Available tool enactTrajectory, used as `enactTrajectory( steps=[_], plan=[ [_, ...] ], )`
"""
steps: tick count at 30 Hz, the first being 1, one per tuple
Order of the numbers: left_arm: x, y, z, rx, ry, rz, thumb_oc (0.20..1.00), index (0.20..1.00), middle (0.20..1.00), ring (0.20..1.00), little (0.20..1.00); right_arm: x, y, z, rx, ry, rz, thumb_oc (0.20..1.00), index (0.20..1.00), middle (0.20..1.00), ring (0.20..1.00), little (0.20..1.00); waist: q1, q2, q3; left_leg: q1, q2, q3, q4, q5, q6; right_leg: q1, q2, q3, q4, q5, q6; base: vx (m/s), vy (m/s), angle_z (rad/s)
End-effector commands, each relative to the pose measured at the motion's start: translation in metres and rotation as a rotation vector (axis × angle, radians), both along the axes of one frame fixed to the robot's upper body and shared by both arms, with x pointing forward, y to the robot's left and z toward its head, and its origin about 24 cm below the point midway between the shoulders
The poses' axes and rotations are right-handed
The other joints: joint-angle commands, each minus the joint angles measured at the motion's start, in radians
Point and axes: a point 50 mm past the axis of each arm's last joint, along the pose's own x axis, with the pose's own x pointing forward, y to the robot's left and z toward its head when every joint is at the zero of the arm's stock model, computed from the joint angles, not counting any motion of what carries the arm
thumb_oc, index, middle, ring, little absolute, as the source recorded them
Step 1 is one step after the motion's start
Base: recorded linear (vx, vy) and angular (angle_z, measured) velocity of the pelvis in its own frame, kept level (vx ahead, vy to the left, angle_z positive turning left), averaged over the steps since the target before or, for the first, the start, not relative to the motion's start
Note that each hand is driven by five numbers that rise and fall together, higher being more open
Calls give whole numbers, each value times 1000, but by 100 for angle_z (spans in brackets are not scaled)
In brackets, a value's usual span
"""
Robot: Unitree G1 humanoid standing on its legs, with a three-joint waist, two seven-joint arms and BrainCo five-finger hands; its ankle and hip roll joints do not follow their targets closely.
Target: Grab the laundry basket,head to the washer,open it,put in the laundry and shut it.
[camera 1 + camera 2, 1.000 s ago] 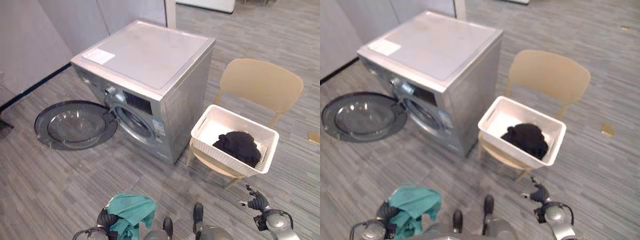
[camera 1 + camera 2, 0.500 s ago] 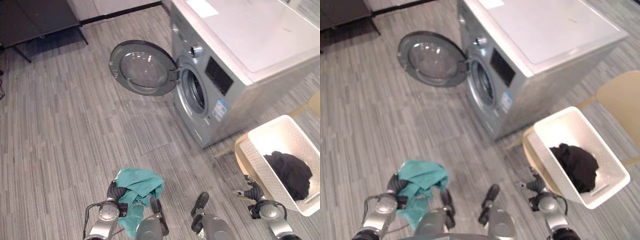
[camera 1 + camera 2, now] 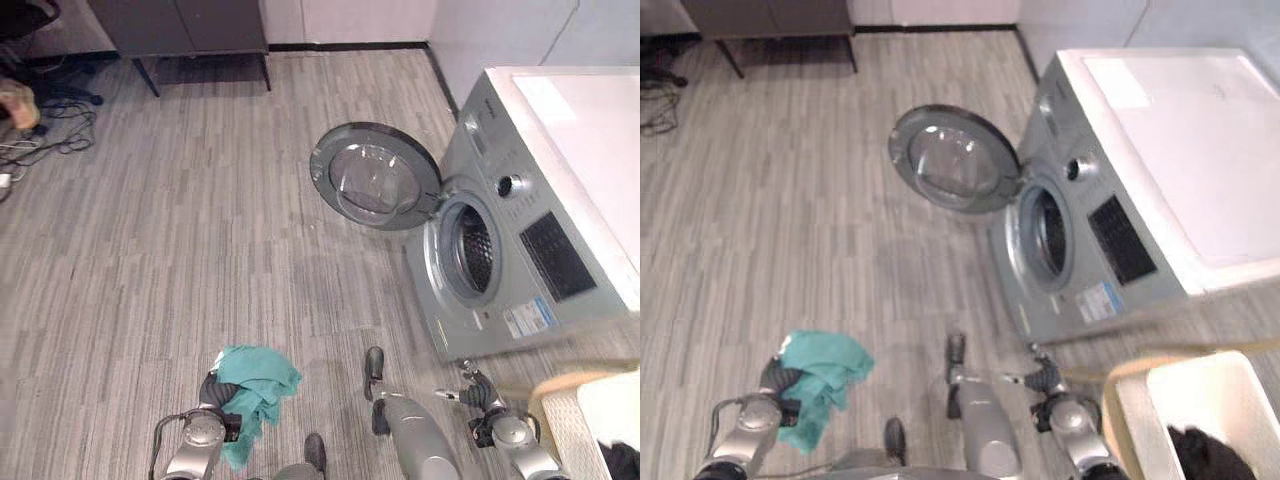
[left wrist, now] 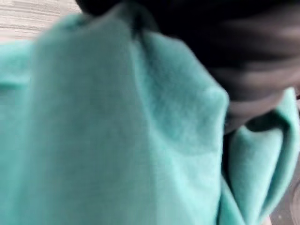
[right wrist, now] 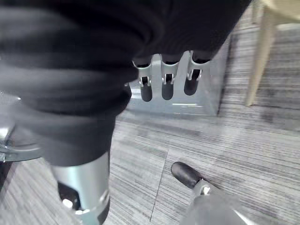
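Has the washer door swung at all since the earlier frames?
No. The washer door stays wide open on the washer; the camera turned, not the door.

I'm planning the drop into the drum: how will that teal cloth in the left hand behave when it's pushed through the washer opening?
Probably floppy: the teal cloth drapes in folds over the left hand. Likely light, bunched in one hand. Hanging ends might snag the washer opening's rim.

The washer (image 3: 545, 250) stands at three o'clock, its door (image 3: 375, 188) swung out toward its left at one o'clock. The basket (image 3: 1205, 410) sits on a chair (image 3: 1120, 385) at five o'clock, just before the washer. A cabinet (image 3: 180, 25) stands behind, at eleven o'clock. The cloth (image 3: 255, 385) hangs at seven o'clock.
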Motion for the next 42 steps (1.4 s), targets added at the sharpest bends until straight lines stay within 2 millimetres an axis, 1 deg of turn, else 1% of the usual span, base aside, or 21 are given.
enactTrajectory(
  steps=[1, 3, 5, 7, 9, 12, 13, 14, 16, 17, 18, 22, 26, 28, 30, 34, 36, 37, 38, 39, 42],
  plan=[
    [11, 3, 16, 41, -86, -57, 200, 200, 200, 200, 200, 3, -6, 8, -1, -39, 13, 1000, 1000, 1000, 1000, 1000, -15, -12, -24, -55, -65, -2, 118, -96, 25, 90, 14, 21, 37, -42, 19, 344, -131, 51],
    [4, -2, 11, 13, -67, -63, 200, 200, 200, 200, 200, 1, -10, 6, -8, -26, 12, 1000, 1000, 1000, 1000, 1000, -21, -9, -63, -65, -22, 24, 252, -45, -40, 190, 40, 26, -16, -45, -8, 335, -162, 55],
    [3, -3, 10, 6, -65, -66, 200, 200, 200, 200, 200, 2, -11, 7, -9, -29, 13, 1000, 1000, 1000, 1000, 1000, -22, -16, -73, -87, -6, 41, 316, -15, -53, 219, 49, 35, -38, -48, -18, 226, -120, 54],
    [6, -7, 9, -4, -62, -75, 200, 200, 200, 200, 200, 3, -16, 7, -24, -22, 7, 1000, 1000, 1000, 1000, 1000, -14, -35, -70, -150, 29, 80, 376, 1, -48, 262, 39, 39, -62, -66, -30, 193, -80, -11],
    [9, -10, 9, 0, -59, -94, 200, 200, 200, 200, 200, 5, -20, 8, -35, -28, -9, 1000, 1000, 1000, 1000, 1000, 10, -50, -53, -233, 36, 81, 315, -40, -27, 306, 33, 62, -77, -89, -26, 241, 6, -8],
    [9, -10, 11, 7, -64, -109, 200, 200, 200, 200, 200, 5, -22, 8, -46, -26, -13, 1000, 1000, 1000, 1000, 1000, 24, -51, -45, -294, 37, 49, 253, 21, -37, 330, 36, 85, -86, -102, -27, 167, 64, -37],
    [11, -9, 12, 10, -70, -108, 200, 200, 200, 200, 200, 2, -24, 5, -57, -11, -23, 1000, 1000, 1000, 1000, 1000, 48, -43, -26, -354, 45, -10, 182, 114, -60, 363, 56, 121, -81, -125, -32, 283, 188, -64],
    [11, -10, 13, 6, -77, -108, 200, 200, 200, 200, 200, 1, -25, 4, -60, -3, -25, 1000, 1000, 1000, 1000, 1000, 59, -42, -18, -385, 47, -49, 151, 143, -67, 372, 64, 144, -68, -139, -34, 312, 222, -109],
    [10, -10, 13, 1, -81, -104, 200, 200, 200, 200, 200, -2, -26, 2, -74, 8, -24, 1000, 1000, 1000, 1000, 1000, 74, -38, -14, -421, 52, -137, 93, 179, -77, 382, 76, 195, -43, -161, -34, 215, 174, -114],
    [10, -10, 13, 1, -81, -104, 200, 200, 200, 200, 200, -2, -26, 2, -74, 8, -24, 1000, 1000, 1000, 1000, 1000, 74, -38, -14, -421, 52, -137, 93, 179, -77, 382, 76, 195, -43, -161, -34, 424, 398, -91],
    [9, -11, 13, -4, -82, -105, 200, 200, 200, 200, 200, -1, -30, 2, -96, 19, -19, 1000, 1000, 1000, 1000, 1000, 92, -25, -21, -417, 42, -268, 64, 192, -85, 399, 87, 291, 2, -197, -27, 321, 319, -82],
    [12, -13, 14, -2, -82, -138, 200, 200, 200, 200, 200, -4, -33, -1, -93, 32, -45, 1000, 1000, 1000, 1000, 1000, 83, -20, -38, -414, 36, -243, 111, 194, -78, 414, 53, 306, 6, -196, -10, 312, 333, -107],
    [30, -5, 28, 51, -124, -176, 200, 200, 200, 200, 200, 10, -20, 2, -51, -1, -44, 1000, 1000, 1000, 1000, 1000, 67, -40, -45, -410, 24, -124, 196, 126, -40, 351, -4, 349, 79, -165, 27, 168, 319, -47],
    [29, -1, 30, 66, -129, -170, 200, 200, 200, 200, 200, 13, -14, 2, -39, -1, -31, 1000, 1000, 1000, 1000, 1000, 69, -45, -45, -379, 38, -61, 197, 89, -22, 320, -25, 321, 116, -144, 35, 123, 241, -125],
    [29, 2, 32, 67, -139, -154, 200, 200, 200, 200, 200, 18, -11, 4, -29, -15, -26, 1000, 1000, 1000, 1000, 1000, 77, -43, -50, -334, 57, 5, 184, 67, -17, 306, -67, 207, 126, -118, 41, 158, 182, -146],
    [29, 0, 30, 60, -135, -157, 200, 200, 200, 200, 200, 21, -8, 6, -27, -23, -9, 1000, 1000, 1000, 1000, 1000, 68, -40, -65, -272, 61, 82, 145, 55, -12, 273, -49, 105, 119, -111, 39, 129, 130, -110],
    [28, -3, 28, 47, -129, -154, 200, 200, 200, 200, 200, 23, -6, 7, -33, -28, 15, 1000, 1000, 1000, 1000, 1000, 66, -37, -68, -208, 65, 169, 115, 37, -11, 245, -51, -57, 100, -106, 21, 122, 125, -88],
    [28, -3, 28, 47, -129, -154, 200, 200, 200, 200, 200, 23, -6, 7, -33, -28, 15, 1000, 1000, 1000, 1000, 1000, 67, -37, -66, -206, 65, 170, 114, 37, -11, 246, -50, -56, 100, -106, 21, 202, 77, -178],
    [25, -4, 24, 39, -113, -152, 200, 200, 200, 200, 200, 23, -4, 7, -35, -26, 30, 1000, 1000, 1000, 1000, 1000, 73, -26, -74, -162, 69, 206, 98, 12, -20, 250, -63, -169, 105, -136, 17, 209, 26, -185],
    [23, -5, 23, 32, -108, -154, 200, 200, 200, 200, 200, 22, -3, 6, -35, -23, 37, 1000, 1000, 1000, 1000, 1000, 73, -25, -77, -145, 70, 231, 103, 3, -20, 257, -76, -220, 95, -136, 13, 210, 26, -126],
    [18, -14, 16, 9, -77, -181, 200, 200, 200, 200, 200, 11, -6, 1, -31, 1, 17, 1000, 1000, 1000, 1000, 1000, 42, -33, -90, -136, 73, 255, 162, -35, -26, 290, -33, -138, 20, -134, 4, 185, -133, -92]
  ],
)
